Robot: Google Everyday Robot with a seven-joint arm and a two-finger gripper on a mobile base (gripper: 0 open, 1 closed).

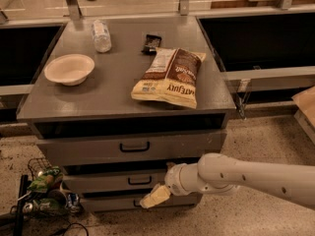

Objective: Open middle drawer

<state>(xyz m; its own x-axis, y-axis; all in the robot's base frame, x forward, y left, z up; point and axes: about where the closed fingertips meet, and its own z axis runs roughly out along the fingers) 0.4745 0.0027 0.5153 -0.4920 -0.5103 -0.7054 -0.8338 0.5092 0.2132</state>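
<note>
A grey cabinet fills the middle of the frame, with three grey drawers stacked in its front. The middle drawer sits in the lower centre, under the taller top drawer and above the narrow bottom drawer. Its small black pull handle is a little to the right of its centre. The front panel hides the inside of it, so nothing can be said about its contents, and the same is true for the two other drawers.

The white arm comes in from the lower right edge of the frame. Its gripper, pale yellow, points down and to the left, just below and right of the handle, in front of the line where the middle and bottom drawers meet. The gripper is open, but I cannot tell if it touches the drawer; it is not on the handle.

On the cabinet top, at the left, stands a white bowl, showing only its pale inner surface. Behind it lies a clear bottle on its side. A small dark packet is near the back, and a snack bag lies flat at the right.

In the lower left corner, on the floor, a wire basket holds a green packet.
</note>
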